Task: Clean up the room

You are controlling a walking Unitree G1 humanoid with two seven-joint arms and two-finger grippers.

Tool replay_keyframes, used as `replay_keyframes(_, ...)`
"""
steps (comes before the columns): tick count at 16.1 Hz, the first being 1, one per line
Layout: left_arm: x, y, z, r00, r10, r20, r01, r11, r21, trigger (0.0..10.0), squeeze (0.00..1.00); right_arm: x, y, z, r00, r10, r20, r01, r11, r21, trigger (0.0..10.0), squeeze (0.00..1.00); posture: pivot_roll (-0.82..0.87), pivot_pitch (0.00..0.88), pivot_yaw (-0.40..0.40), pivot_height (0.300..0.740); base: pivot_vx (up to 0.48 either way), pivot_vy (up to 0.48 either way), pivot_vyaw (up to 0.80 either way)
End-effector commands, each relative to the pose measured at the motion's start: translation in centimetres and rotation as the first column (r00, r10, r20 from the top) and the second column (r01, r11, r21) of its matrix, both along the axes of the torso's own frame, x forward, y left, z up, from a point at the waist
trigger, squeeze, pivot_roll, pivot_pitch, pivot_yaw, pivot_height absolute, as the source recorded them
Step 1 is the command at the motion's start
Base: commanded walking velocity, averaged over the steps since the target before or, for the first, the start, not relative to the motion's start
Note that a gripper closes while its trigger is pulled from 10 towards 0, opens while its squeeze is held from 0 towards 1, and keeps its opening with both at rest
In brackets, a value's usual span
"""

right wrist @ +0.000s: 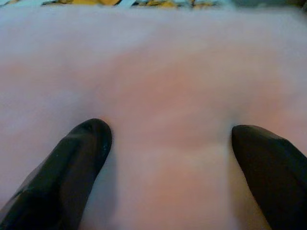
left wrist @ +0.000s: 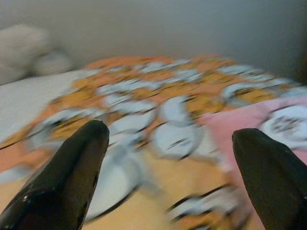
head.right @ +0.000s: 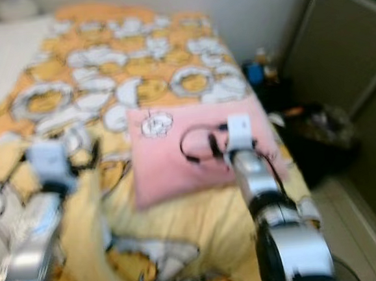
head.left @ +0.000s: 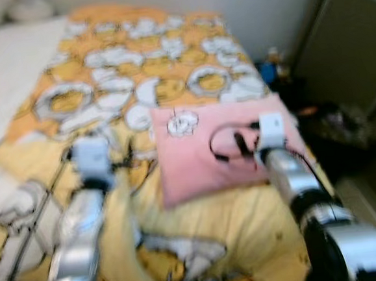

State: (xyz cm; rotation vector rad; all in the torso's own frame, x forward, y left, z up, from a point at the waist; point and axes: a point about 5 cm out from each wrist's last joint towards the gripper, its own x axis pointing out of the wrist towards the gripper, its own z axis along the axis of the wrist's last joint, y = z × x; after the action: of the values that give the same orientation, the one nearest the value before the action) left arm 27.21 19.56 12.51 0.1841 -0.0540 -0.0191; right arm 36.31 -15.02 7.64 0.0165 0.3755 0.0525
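I'm looking down at the bed point(head.left: 15, 95), covered by a yellow and orange cartoon blanket point(head.left: 136, 66), everything blurred. A pink pillow point(head.left: 196, 159) lies on the blanket toward my right side, near the bed's edge. Beyond that edge sits dark clutter point(head.left: 337, 129) on the floor. My right claw point(right wrist: 168, 139) is spread wide, its fingertips point(right wrist: 88, 139) pressed on the pillow's surface. My left claw point(left wrist: 168, 143) is also released, hovering over the blanket left of the pillow.

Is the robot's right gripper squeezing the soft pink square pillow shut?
No, the right gripper has its two black fingers spread wide apart over the soft pink square pillow.
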Motion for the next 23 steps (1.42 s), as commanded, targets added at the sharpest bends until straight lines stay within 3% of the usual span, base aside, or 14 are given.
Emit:
replay_keyframes(1,-0.1,-0.7,0.8,0.999,-0.033,0.014,0.033,0.999,-0.004,10.0,0.00,-1.0,-0.5,-2.0,0.988,-0.050,-0.147,0.054,0.998,0.022,10.0,0.00,0.34,0.045,-0.048,0.728,0.000,0.000,0.00)
replay_keyframes(4,-0.6,-1.8,1.8,0.997,-0.070,0.027,0.070,0.997,0.012,10.0,0.00,-1.3,-0.7,-2.6,0.973,-0.047,-0.226,0.059,0.997,0.046,10.0,0.00,0.35,0.054,-0.059,0.728,0.000,0.000,0.00)
replay_keyframes(5,-0.7,-2.1,2.0,0.997,-0.077,0.029,0.076,0.997,0.017,10.0,0.00,-1.4,-0.8,-2.8,0.968,-0.050,-0.245,0.067,0.996,0.064,10.0,1.00,0.35,0.054,-0.064,0.728,0.000,0.000,0.00)
replay_keyframes(13,0.0,-3.4,1.9,0.996,-0.089,0.010,0.089,0.996,-0.013,10.0,0.00,-1.8,-1.4,-3.3,0.953,-0.045,-0.301,0.058,0.998,0.034,10.0,1.00,0.30,0.039,-0.078,0.728,0.000,0.000,0.00)
replay_keyframes(14,0.1,-3.4,1.9,0.996,-0.089,0.009,0.089,0.996,-0.012,10.0,0.00,-1.8,-1.3,-3.3,0.956,-0.039,-0.292,0.053,0.998,0.040,3.6,0.65,0.30,0.038,-0.079,0.728,0.000,0.000,0.00)
replay_keyframes(15,0.1,-3.3,1.9,0.996,-0.087,0.011,0.087,0.996,-0.010,10.0,0.00,-1.8,-1.0,-3.3,0.956,-0.015,-0.292,0.031,0.998,0.052,0.0,0.00,0.30,0.037,-0.079,0.728,0.000,0.000,0.00)
replay_keyframes(23,1.0,-3.0,1.9,0.997,-0.076,0.012,0.076,0.997,0.006,10.0,0.00,-2.6,-0.4,-4.3,0.942,0.041,-0.333,-0.023,0.998,0.057,0.0,0.00,0.30,0.005,-0.075,0.728,0.000,0.000,0.00)
